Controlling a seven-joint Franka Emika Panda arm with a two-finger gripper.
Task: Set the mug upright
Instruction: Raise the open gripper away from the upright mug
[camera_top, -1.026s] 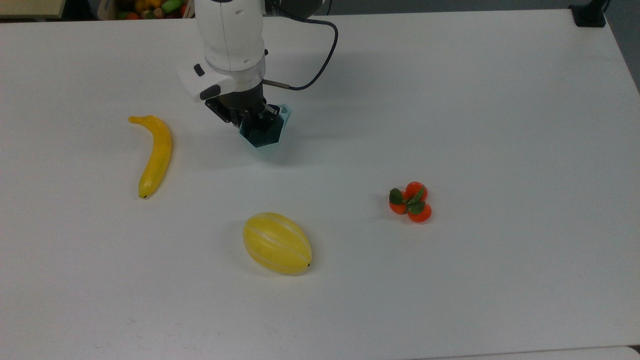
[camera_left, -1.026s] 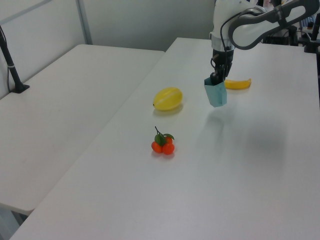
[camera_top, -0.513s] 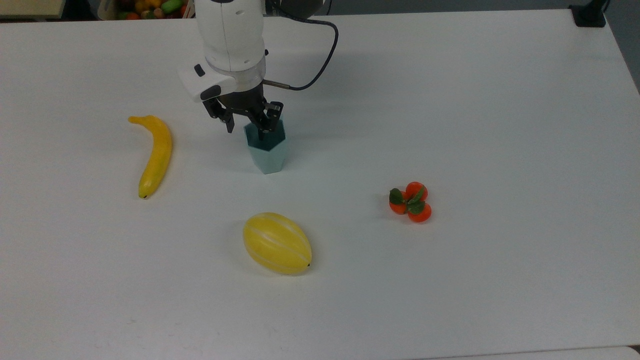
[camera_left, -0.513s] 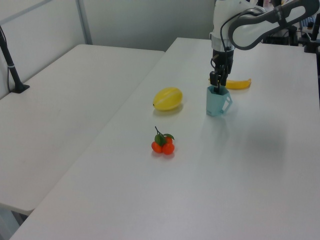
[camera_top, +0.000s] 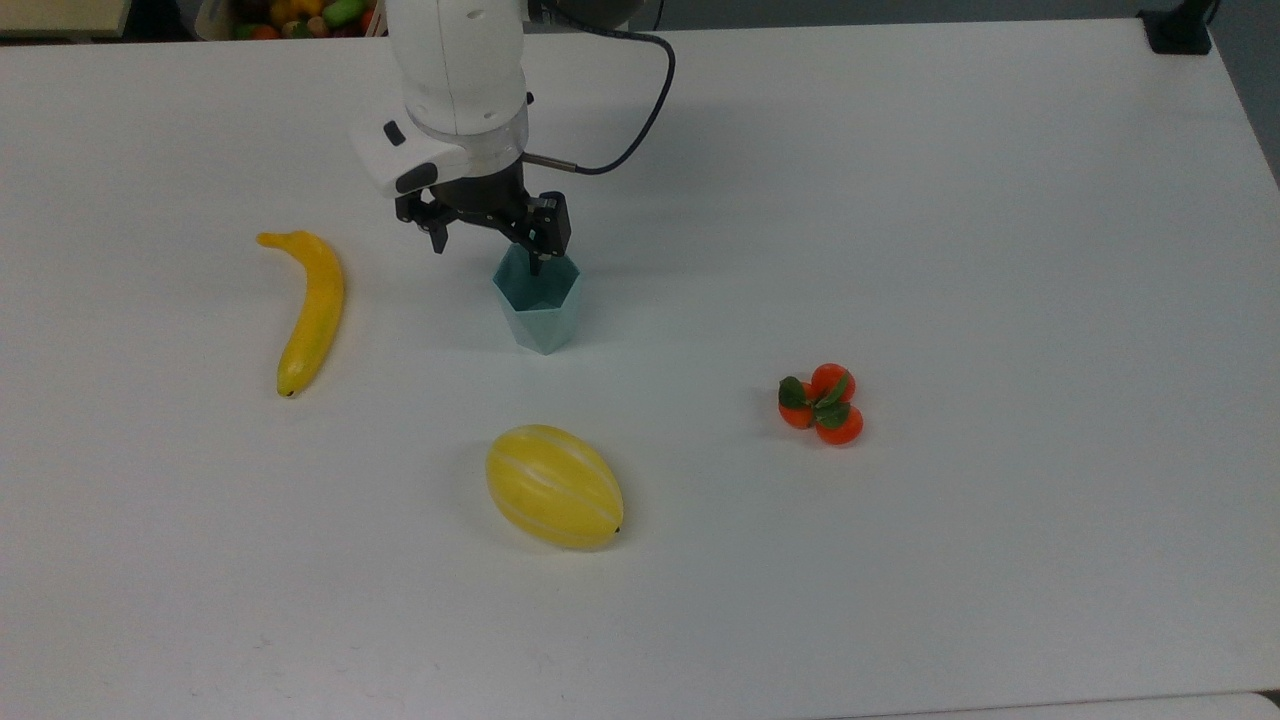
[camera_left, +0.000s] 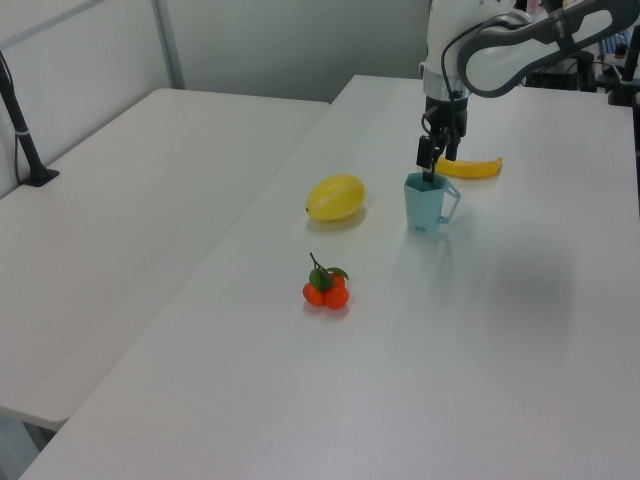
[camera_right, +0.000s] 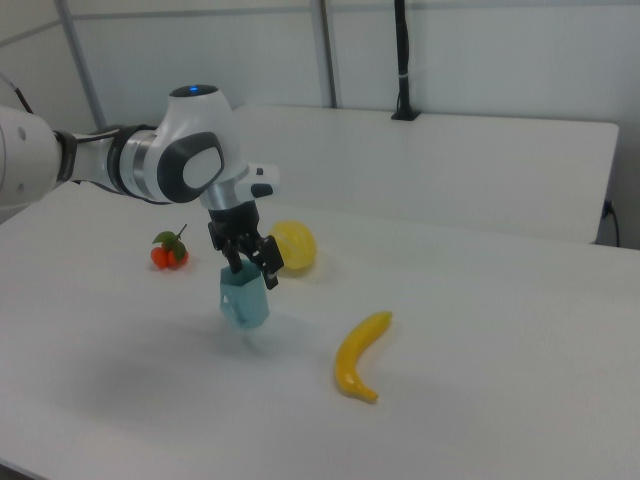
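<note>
We are seeing the mug (camera_top: 540, 312) standing on the table (camera_top: 950, 250) directly under the gripper (camera_top: 487, 237), its long axis pointing straight up toward it. The fingers are spreading apart: one fingertip (camera_top: 538, 262) is hanging at the rim, the other is outside, beside the mug. We are judging that a straight lift is clearing it.
</note>
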